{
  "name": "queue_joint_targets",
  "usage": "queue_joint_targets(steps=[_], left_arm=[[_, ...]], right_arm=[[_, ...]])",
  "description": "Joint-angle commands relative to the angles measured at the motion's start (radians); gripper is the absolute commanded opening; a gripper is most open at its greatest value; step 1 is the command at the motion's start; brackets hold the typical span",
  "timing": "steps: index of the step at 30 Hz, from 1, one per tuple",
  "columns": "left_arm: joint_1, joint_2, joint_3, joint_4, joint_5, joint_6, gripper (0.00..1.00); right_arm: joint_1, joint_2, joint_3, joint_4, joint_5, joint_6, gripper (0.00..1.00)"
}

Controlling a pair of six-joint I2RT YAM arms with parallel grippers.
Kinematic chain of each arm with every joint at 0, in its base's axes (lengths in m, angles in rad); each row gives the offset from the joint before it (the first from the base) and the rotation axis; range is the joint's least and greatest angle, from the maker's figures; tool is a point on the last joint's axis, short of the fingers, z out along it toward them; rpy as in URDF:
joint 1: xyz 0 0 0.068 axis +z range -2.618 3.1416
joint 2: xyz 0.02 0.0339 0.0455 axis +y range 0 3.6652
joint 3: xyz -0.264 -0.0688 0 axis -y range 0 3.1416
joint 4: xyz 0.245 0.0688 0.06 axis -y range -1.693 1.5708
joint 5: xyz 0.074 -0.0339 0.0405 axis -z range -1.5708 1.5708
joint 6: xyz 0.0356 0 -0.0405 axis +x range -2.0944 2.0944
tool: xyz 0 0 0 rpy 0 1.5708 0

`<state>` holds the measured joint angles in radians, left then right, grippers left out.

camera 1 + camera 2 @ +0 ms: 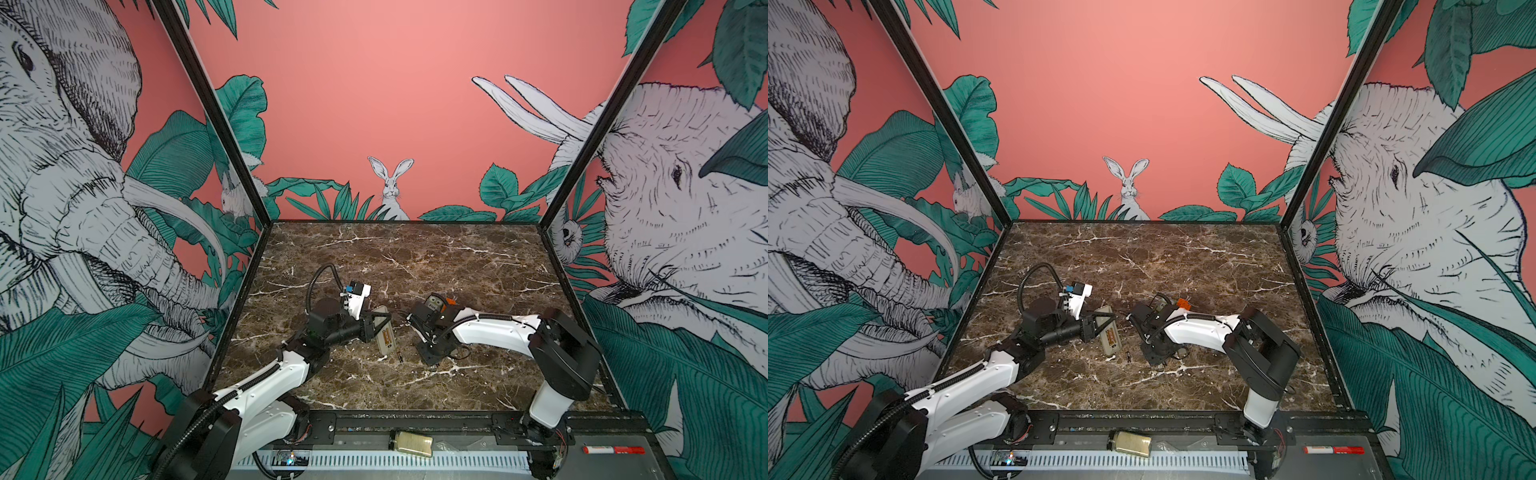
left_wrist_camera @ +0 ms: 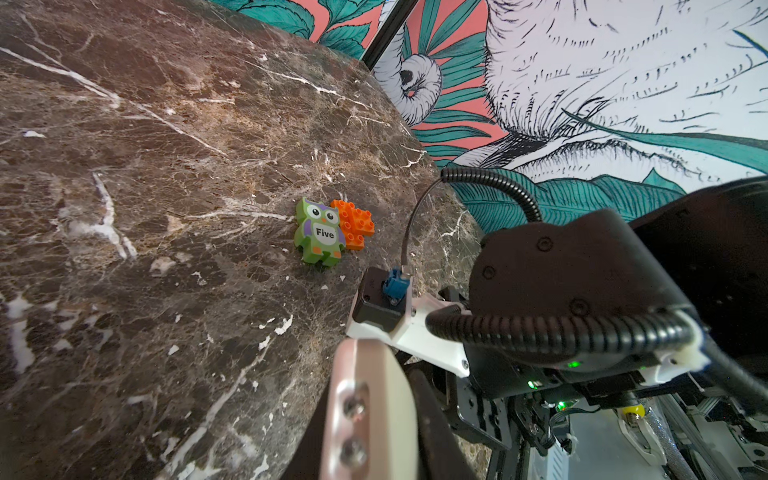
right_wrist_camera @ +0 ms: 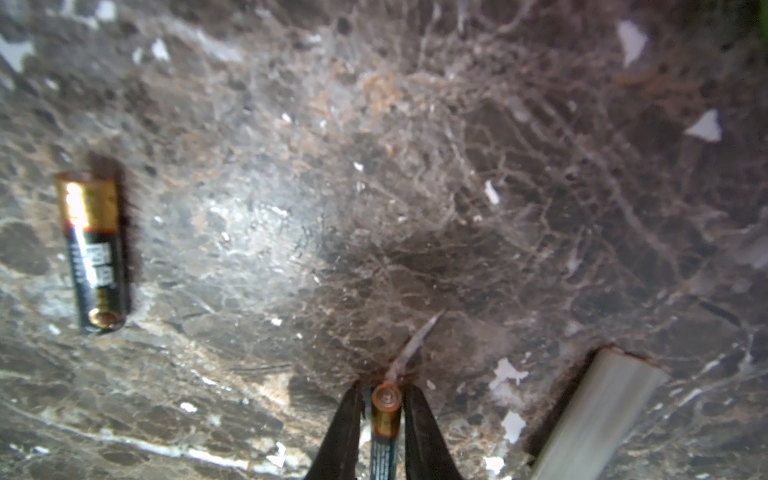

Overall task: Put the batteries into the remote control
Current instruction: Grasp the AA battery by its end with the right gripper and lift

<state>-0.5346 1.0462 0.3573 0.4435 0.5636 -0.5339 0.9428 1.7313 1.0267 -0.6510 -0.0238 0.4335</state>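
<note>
Right pincer (image 3: 384,388) astride copper-capped black battery (image 3: 385,415); left pincer (image 1: 381,320) clamping pale remote (image 1: 387,343)

The only word that reads clearly is "Five", in black on a white oval on the belly of a green owl block (image 2: 320,232). It lies on the desk (image 2: 124,208) right of the middle, touching an orange studded block (image 2: 355,224). A battery (image 3: 92,253) lying on the desk carries white block lettering along its black sleeve below a gold band, too blurred to make out. A second battery (image 3: 385,424), seen end-on, has fine pale print, also unreadable. In both top views the remote control (image 1: 384,343) (image 1: 1108,338) bears a yellow-orange patch with dark marks. A red marker (image 1: 614,449) (image 1: 1334,449) on the near right ledge has a white label. Neither can be read.
</note>
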Motion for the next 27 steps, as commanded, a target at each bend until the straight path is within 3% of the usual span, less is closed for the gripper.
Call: queue_joint_targets(steps=[1, 17, 27], left_arm=[[0.005, -0.021, -0.010, 0.033, 0.000, 0.013, 0.00], [0.006, -0.025, -0.003, 0.015, -0.005, 0.001, 0.00], [0.005, -0.037, -0.002, -0.004, -0.026, -0.047, 0.00]], right_arm=[[0.005, 0.028, 0.013, -0.045, -0.003, -0.008, 0.20], [0.004, 0.020, 0.006, -0.042, -0.020, -0.020, 0.06], [0.006, -0.093, 0.007, -0.010, -0.018, -0.035, 0.00]])
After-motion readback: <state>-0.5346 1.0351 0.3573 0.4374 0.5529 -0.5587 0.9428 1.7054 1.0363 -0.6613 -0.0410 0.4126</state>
